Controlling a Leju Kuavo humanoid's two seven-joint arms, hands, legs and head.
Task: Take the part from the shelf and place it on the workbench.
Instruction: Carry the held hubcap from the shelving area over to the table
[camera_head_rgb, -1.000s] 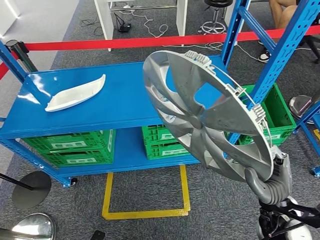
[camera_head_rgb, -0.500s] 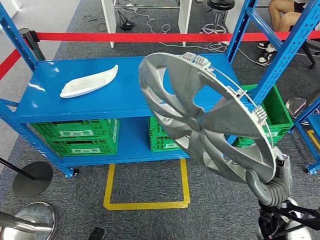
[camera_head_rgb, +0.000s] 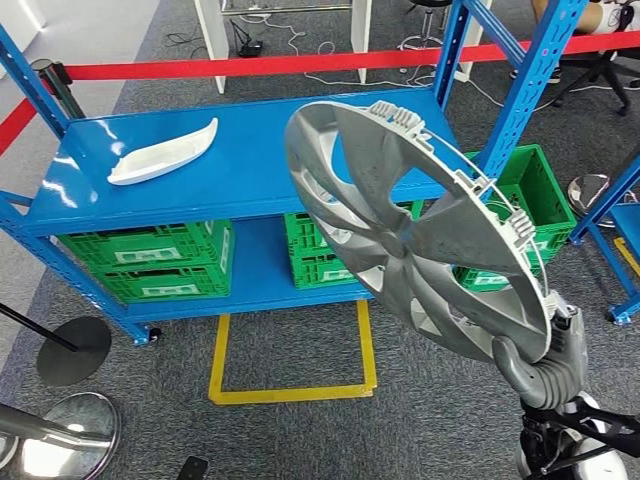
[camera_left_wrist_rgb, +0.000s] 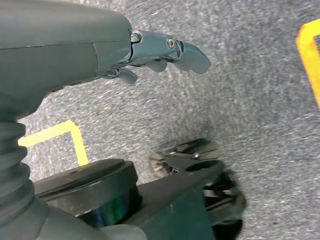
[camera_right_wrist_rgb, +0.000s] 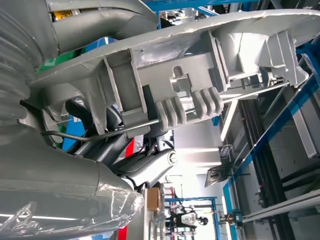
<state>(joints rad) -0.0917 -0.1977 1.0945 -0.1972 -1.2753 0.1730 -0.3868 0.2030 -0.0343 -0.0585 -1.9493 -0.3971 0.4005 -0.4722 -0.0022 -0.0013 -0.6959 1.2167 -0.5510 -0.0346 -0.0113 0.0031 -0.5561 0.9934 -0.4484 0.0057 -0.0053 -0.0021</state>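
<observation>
Fingers of the right hand (camera_head_rgb: 545, 368) wrap the lower rim of the wheel cover (camera_head_rgb: 411, 230), thumb curled over the edge, and hold it tilted in the air, well clear of the blue shelf (camera_head_rgb: 249, 180) beyond. In the right wrist view the hand's grey ribbed cover (camera_right_wrist_rgb: 15, 65) sits close behind the cover's back face, where moulded clips and a thin wire ring run along the rim. The left hand (camera_left_wrist_rgb: 151, 52) hangs low over grey carpet, fingers loosely extended and holding nothing.

By my reading, the picking step is done: the part is off the shelf and the carrying step is in hand. No worktop can be seen from here, so the next move calls for turning or walking toward one while keeping the broad disc steady, since a grip at a single point on the rim leaves it free to swing.

The wheel cover is silver-grey plastic, round, with swept spokes and open gaps. A pale, curved, boat-shaped part (camera_head_rgb: 162, 152) lies on the shelf's glossy top, green slotted crates (camera_head_rgb: 151, 262) sit below, and yellow tape (camera_head_rgb: 290, 390) marks the coarse carpet.
</observation>
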